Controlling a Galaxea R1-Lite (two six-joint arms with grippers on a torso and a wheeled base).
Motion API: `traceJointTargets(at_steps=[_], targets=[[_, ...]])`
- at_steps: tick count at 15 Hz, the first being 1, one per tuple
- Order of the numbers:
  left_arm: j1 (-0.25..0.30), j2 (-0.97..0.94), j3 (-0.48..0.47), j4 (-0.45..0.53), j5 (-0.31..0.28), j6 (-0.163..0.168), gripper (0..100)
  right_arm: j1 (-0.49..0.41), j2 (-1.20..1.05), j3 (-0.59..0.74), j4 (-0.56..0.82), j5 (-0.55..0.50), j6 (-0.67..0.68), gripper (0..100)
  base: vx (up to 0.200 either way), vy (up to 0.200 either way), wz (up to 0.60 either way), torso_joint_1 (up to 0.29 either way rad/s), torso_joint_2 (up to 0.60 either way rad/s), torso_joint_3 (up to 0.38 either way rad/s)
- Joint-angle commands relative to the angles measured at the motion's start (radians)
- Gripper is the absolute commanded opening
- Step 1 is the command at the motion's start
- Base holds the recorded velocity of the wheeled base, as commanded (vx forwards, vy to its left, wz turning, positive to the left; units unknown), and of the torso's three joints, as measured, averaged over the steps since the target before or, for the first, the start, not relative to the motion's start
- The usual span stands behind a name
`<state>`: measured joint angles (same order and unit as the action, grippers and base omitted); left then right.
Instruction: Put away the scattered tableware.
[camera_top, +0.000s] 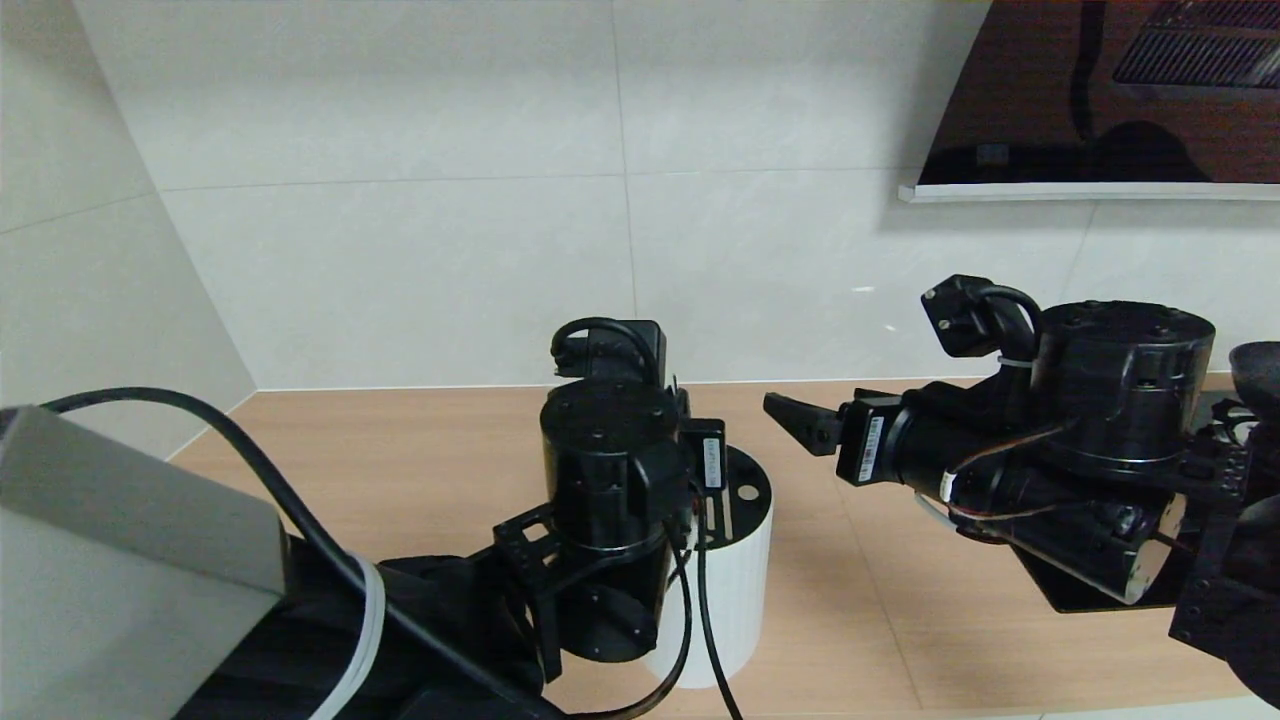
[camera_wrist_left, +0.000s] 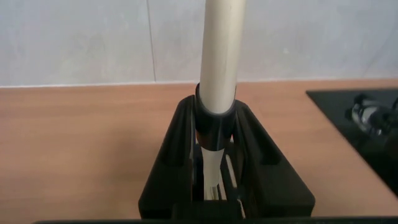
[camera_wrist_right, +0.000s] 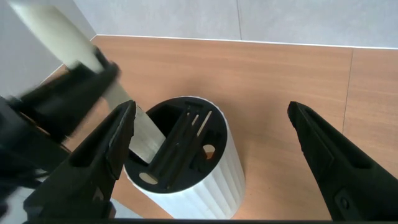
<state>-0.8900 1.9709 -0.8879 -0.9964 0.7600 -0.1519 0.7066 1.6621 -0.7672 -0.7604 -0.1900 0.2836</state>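
A cream-handled utensil (camera_wrist_left: 222, 50) is clamped in the left gripper (camera_wrist_left: 216, 118), its lower end set in the white slotted holder (camera_wrist_right: 205, 183). The right gripper (camera_wrist_right: 210, 118) is held spread apart just right of the holder.

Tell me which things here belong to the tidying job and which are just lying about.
Job: cream-handled utensil, gripped by the left tool; white slotted holder that its end dips into; open right tool.
Lying about: black cooktop; range hood; wooden counter.
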Motion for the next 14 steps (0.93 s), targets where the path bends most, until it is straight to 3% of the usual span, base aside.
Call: traceJointTargets(at_steps=[1, 3, 14], targets=[[-0.007, 0.029, 0.012, 0.001, -0.002, -0.011, 0, 0.001, 0.004, 0.002, 0.0, 0.0, 0.0, 100, 0.0, 0.0, 0.0, 0.0, 0.0, 0.0], [-0.014, 0.046, 0.02, 0.001, -0.002, -0.024, 0, 0.002, 0.01, 0.002, 0.0, 0.001, 0.0, 100, 0.0, 0.0, 0.0, 0.0, 0.0, 0.0], [-0.014, 0.072, 0.056, 0.001, -0.014, -0.026, 0, 0.005, 0.018, 0.002, -0.002, 0.0, 0.0, 100, 0.0, 0.0, 0.0, 0.0, 0.0, 0.0]])
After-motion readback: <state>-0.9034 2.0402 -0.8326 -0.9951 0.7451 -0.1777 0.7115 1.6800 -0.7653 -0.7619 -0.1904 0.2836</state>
